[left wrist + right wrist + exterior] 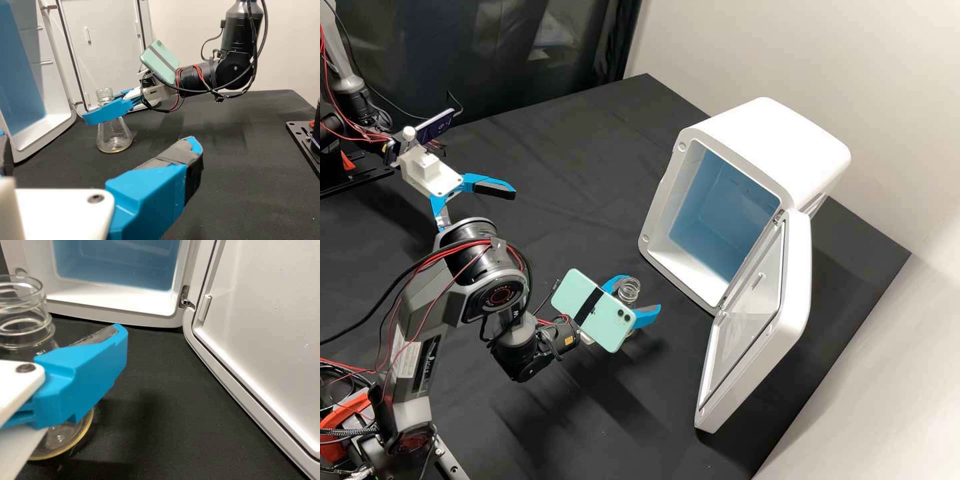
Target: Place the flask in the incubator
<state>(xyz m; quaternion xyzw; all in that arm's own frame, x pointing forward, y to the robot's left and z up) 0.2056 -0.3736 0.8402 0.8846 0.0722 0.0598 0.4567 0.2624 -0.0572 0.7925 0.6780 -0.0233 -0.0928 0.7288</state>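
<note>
A clear glass flask [629, 289] stands upright on the black bench, just in front of the open white incubator [787, 140] with its blue inside. My right gripper [632, 298] is open, one blue finger on each side of the flask's neck. From the left wrist, one of those fingers [107, 111] crosses in front of the flask [114, 132]. Close up, the flask [25, 325] sits beside my right finger [80, 370]. My left gripper [463, 199] hangs open and empty at the bench's far left, well away from the flask.
The incubator door [753, 320] is swung fully open toward the bench's front right edge. A mint-green phone [595, 319] is strapped on the right wrist. Cables and arm bases crowd the left side.
</note>
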